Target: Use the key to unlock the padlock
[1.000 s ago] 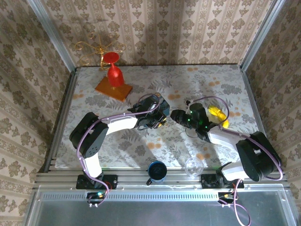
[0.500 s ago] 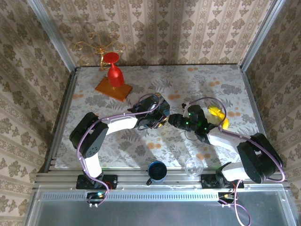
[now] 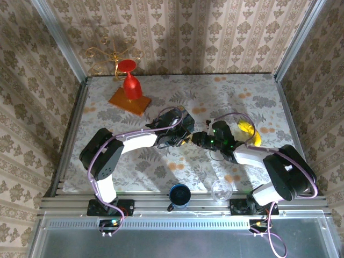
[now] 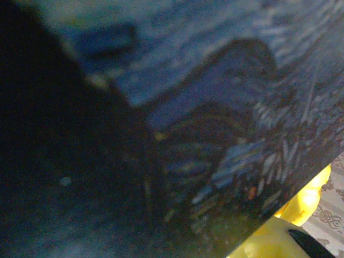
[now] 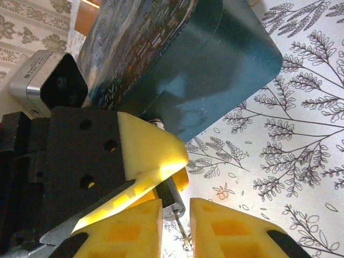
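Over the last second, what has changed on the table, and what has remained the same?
The right gripper moved leftward, toward the left gripper and the blue tin, and now sits almost against them. Its fingers also closed partway. The left arm, the red goblet, the blue cup and the clear glass stayed in place.

The padlock (image 5: 167,194), a tiny dark-grey metal body, is sitting pinched between the yellow pads of the left end effector (image 5: 180,165), mostly hidden by them. The key (image 5: 181,232) is showing as a thin silvery shaft, standing in the narrow gap between the yellow fingers of the right end effector (image 5: 176,210). Its upper end is reaching the padlock, though whether it is sitting in the keyhole is unclear.
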Motion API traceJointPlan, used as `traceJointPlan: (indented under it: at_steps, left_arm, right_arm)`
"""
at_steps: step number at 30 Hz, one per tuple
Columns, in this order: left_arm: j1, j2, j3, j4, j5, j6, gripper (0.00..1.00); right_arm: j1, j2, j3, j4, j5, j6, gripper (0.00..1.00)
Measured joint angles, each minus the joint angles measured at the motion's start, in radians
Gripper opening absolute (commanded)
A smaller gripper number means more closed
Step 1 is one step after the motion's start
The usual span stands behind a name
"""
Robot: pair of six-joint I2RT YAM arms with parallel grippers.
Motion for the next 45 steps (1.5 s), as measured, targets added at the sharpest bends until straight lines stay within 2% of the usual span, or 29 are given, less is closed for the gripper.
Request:
traceJointPlan:
  at_steps: [11, 15, 22, 35, 38, 45]
  left_arm:
    - [0.0, 0.0, 0.0, 0.003, 0.0, 0.0, 0.0]
    - [0.0, 0.0, 0.0, 0.003, 0.0, 0.0, 0.0]
    - [0.0, 0.0, -0.002, 0.007, -0.001, 0.0, 0.0]
    - [0.0, 0.0, -0.002, 0.007, 0.0, 0.0, 0.0]
    - [0.0, 0.0, -0.002, 0.007, 0.0, 0.0, 0.0]
    - [0.006, 0.0, -0.002, 0.006, -0.004, 0.002, 0.0]
  right_arm:
    - [0.0, 0.024, -0.008, 0.037, -0.014, 0.023, 0.18]
    - [0.0, 0.024, -0.011, 0.037, -0.013, 0.027, 0.25]
    - [0.0, 0.012, -0.024, 0.011, -0.006, 0.022, 0.19]
    - [0.016, 0.014, -0.024, 0.008, -0.014, 0.021, 0.18]
    - [0.016, 0.017, -0.024, 0.008, -0.015, 0.022, 0.16]
    - [0.014, 0.045, -0.025, 0.06, -0.037, 0.069, 0.03]
